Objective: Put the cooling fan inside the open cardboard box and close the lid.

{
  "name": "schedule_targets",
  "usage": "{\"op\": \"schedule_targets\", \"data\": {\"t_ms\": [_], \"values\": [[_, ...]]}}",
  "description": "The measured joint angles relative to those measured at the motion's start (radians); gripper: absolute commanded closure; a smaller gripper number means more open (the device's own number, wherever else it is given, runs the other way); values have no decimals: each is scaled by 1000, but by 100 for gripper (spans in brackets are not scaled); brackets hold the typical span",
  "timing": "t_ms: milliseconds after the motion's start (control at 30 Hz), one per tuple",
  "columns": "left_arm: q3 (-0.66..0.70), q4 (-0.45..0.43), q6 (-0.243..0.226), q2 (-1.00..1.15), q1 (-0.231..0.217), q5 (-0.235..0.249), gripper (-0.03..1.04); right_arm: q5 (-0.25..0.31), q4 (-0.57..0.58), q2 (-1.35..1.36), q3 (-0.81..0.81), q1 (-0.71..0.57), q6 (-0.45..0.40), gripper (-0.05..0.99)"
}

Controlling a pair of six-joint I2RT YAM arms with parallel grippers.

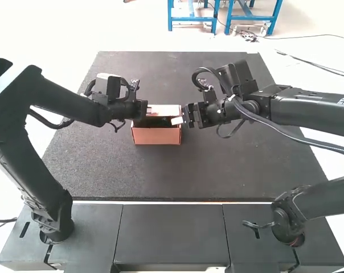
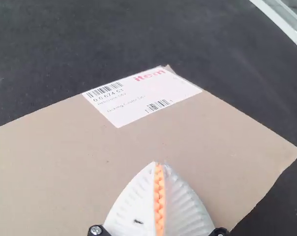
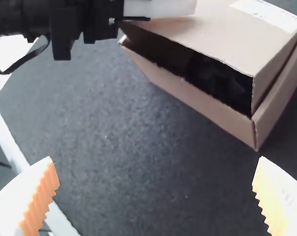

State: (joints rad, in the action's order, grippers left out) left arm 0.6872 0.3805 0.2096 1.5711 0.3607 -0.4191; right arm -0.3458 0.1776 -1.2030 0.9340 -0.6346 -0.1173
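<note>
The cardboard box (image 1: 156, 134) sits mid-mat, its lid (image 2: 138, 142) lowered but still ajar. Through the gap a dark shape, probably the cooling fan (image 3: 215, 73), lies inside the box (image 3: 202, 105). My left gripper (image 1: 156, 110) is shut, with its white ribbed fingertips (image 2: 160, 196) resting on top of the lid close to a white label (image 2: 138, 93). The right wrist view shows those same fingers (image 3: 161, 7) on the lid's far edge. My right gripper (image 1: 177, 119) is open just beside the box's right end, and nothing lies between its fingers (image 3: 38, 194).
A black mat (image 1: 92, 153) covers the table, with bare room all around the box. The table's black front edge (image 1: 172, 216) runs below the mat.
</note>
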Motion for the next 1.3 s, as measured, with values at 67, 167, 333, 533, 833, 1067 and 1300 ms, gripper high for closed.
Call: {"op": "schedule_targets", "data": {"t_ms": [67,167,333,533,833,1067,1300], "values": [[-21,11,0,-10,11,0,98,0,0,0,0,0,-2,2],[-45,20,0,-14,32,0,98,-4,0,0,0,0,-3,2],[-82,56,1,-14,48,0,98,-7,6,0,1,0,-3,2],[-102,80,0,-14,50,0,98,-8,36,2,8,0,-5,2],[-148,168,0,9,50,0,98,-8,46,24,8,4,-11,2],[-186,205,-4,21,50,0,98,-9,61,24,22,5,-29,2],[-201,278,-8,51,50,0,98,-10,71,27,42,5,-46,2]]}}
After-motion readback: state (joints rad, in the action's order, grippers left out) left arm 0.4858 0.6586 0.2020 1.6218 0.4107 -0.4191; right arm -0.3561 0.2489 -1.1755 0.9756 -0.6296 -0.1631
